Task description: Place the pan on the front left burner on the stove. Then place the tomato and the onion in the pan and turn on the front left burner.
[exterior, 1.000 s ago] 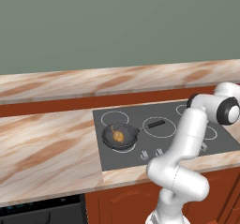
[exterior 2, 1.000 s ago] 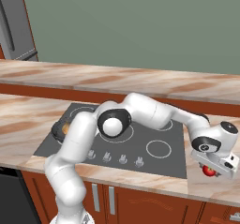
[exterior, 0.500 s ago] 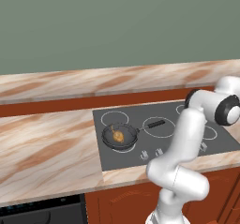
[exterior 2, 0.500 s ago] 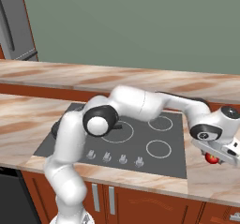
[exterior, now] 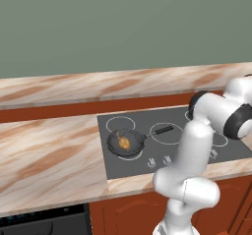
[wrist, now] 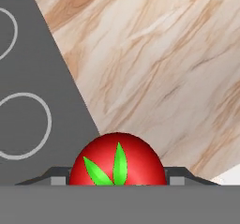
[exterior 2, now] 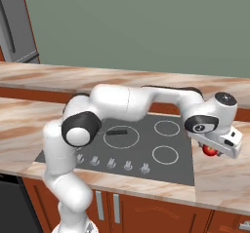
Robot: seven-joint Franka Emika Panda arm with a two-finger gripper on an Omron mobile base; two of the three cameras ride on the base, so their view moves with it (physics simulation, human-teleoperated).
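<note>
Pan: the pan point(exterior: 126, 143) already sits on the front left burner point(exterior: 127, 147) of the stove point(exterior 2: 146, 166), handle pointing toward the middle of the cooktop.
Onion: the onion point(exterior: 124, 142) is inside the pan, so that half looks done.
Tomato: the tomato point(wrist: 117, 160) sits right between the fingers in the hand view, over the marble counter point(wrist: 154, 59) just past the stove's right edge. In the right base view it peeks out red under the hand.
Gripper: the gripper point(exterior 2: 222, 146) has its jaws partly apart and wrapped around the tomato. It looks like a hold, though whether the tomato is lifted or resting on the counter is hard to tell.
Step in hand: carrying the tomato over to the pan, as far as one can judge.
How to do it well: lift clear of the counter first, cross the whole cooktop high enough to miss the pan handle, then come down over the pan's open side beside the onion and release low so the tomato doesn't roll out.
Left to do: the burner knob point(exterior 2: 79, 158), after the drop.
</note>
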